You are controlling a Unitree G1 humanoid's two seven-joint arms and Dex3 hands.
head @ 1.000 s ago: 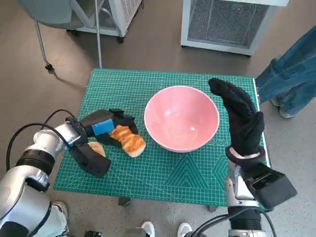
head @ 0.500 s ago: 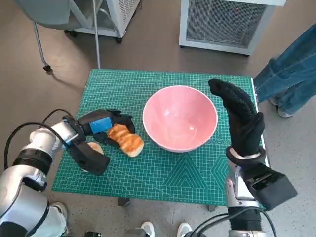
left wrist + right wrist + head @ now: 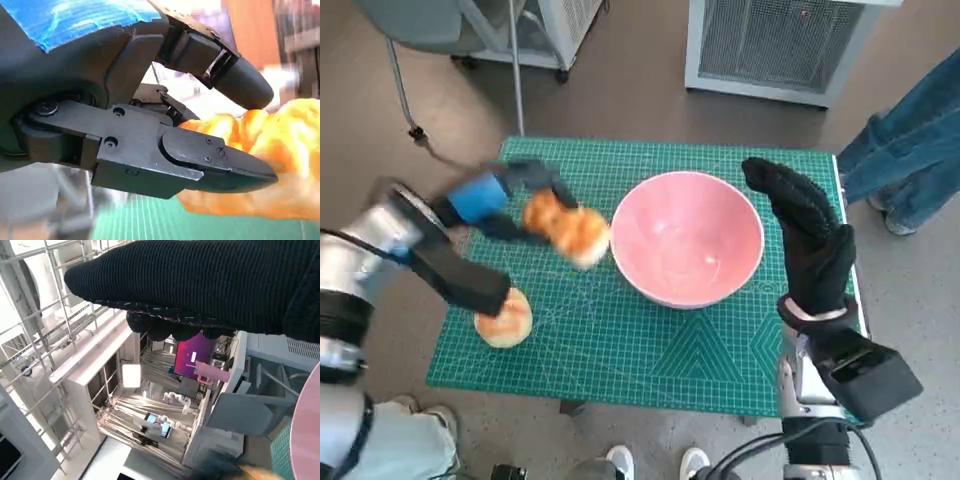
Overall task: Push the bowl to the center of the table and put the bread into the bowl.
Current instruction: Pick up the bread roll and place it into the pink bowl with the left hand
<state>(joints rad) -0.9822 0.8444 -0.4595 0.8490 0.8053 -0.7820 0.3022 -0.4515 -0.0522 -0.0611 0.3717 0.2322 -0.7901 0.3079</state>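
Bread (image 3: 567,228) pinched in left hand (image 3: 500,195), lifted off mat, just short of bowl (image 3: 687,238) rim. Best carried over rim, lowered inside, then released. Right hand (image 3: 812,245) upright beside bowl's right side, fingers extended, holding nothing.

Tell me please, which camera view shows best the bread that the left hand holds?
The left wrist view: the bread fills the right part of the frame, pinched by the left hand. The head view shows it whole but motion-blurred beside the bowl. The right wrist view shows only an orange blur at its edge.
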